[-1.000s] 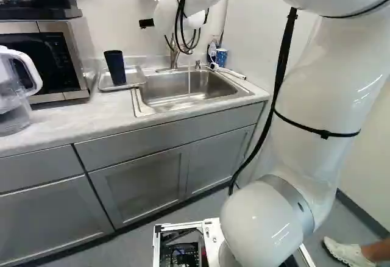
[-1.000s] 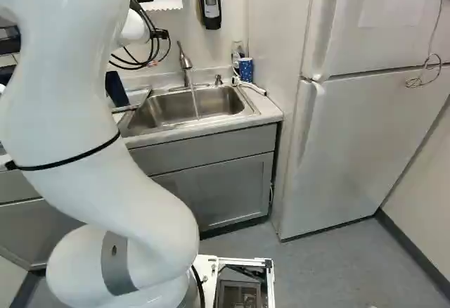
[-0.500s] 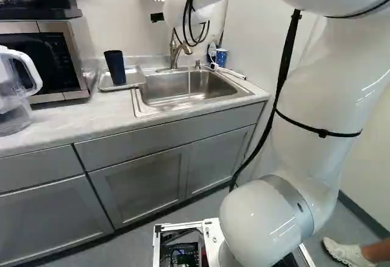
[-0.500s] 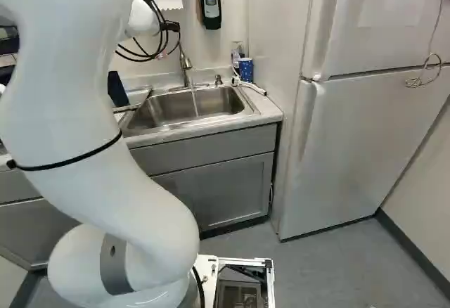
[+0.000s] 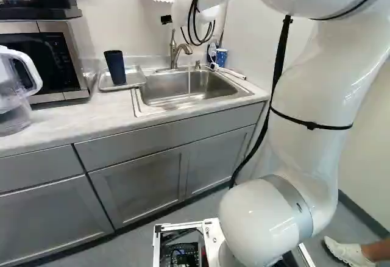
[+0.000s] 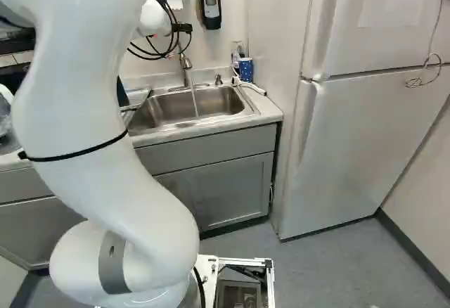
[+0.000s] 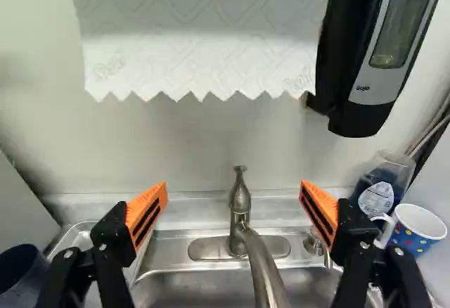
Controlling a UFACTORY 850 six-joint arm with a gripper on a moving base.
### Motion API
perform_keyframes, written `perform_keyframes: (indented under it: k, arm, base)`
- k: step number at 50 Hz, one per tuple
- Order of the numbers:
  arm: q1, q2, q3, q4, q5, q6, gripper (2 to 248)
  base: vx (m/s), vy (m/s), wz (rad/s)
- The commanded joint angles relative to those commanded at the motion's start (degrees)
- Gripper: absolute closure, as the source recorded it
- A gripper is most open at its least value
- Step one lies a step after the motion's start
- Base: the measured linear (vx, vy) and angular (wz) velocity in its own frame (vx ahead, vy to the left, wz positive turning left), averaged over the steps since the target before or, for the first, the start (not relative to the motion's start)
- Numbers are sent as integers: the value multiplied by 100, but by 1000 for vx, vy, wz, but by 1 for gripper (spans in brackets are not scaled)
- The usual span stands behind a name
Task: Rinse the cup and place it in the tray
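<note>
Rightward the arm has swung, gripper wide, empty, facing the faucet; cup in tray left of it; shutting off water likely next.

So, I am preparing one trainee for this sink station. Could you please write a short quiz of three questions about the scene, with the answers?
1. Multiple choice. Where does the dark cup stand?
a) in the sink
b) in the tray
c) on the microwave

2. True or false: the gripper is open and holds nothing.

3. Fill in the missing word: from the faucet, ____ runs down into the sink.

Key: 1: b; 2: true; 3: water
</note>
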Motion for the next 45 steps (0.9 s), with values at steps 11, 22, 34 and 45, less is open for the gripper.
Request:
perform_keyframes:
  k: [11,22,34,45]
  arm:
    - [-77,-289,-320,103,-9,0,3]
    - [-129,-607,-681,216,-86,0,3]
    - [-175,-964,-1095,351,-323,0,3]
    - [-212,-1298,-1492,431,-415,0,3]
  base:
    - [0,0,0]
    - [0,0,0]
    - [0,0,0]
    - [0,0,0]
